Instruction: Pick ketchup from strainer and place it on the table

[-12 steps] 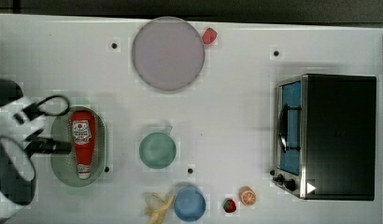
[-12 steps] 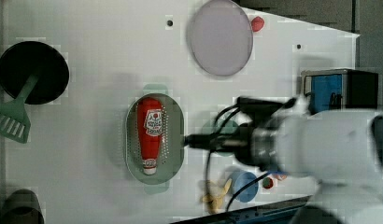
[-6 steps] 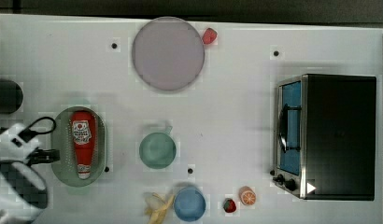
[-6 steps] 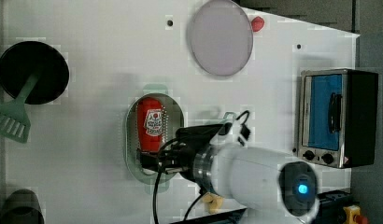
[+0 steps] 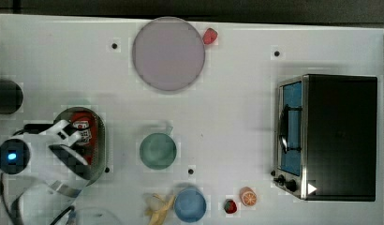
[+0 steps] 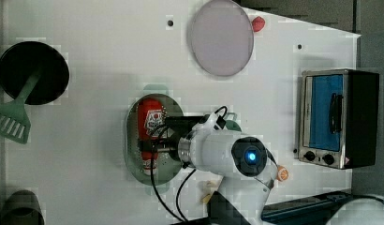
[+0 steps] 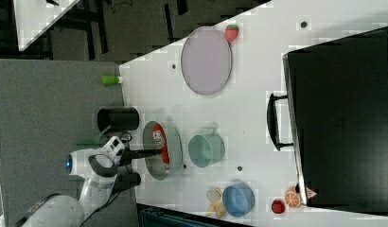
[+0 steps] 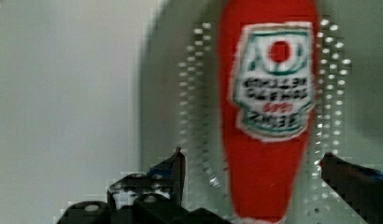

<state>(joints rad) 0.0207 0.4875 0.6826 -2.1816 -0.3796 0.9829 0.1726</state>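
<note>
Under the arm, ketchup half-hidden inside the strainer, spread tool straddling its neck.

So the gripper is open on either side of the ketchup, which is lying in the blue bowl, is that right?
Not quite: the ketchup lies in the pale green strainer, not a bowl, as the left view shows. The rest holds; in the wrist view the gripper is open, with a finger on either side of the bottle.
</note>
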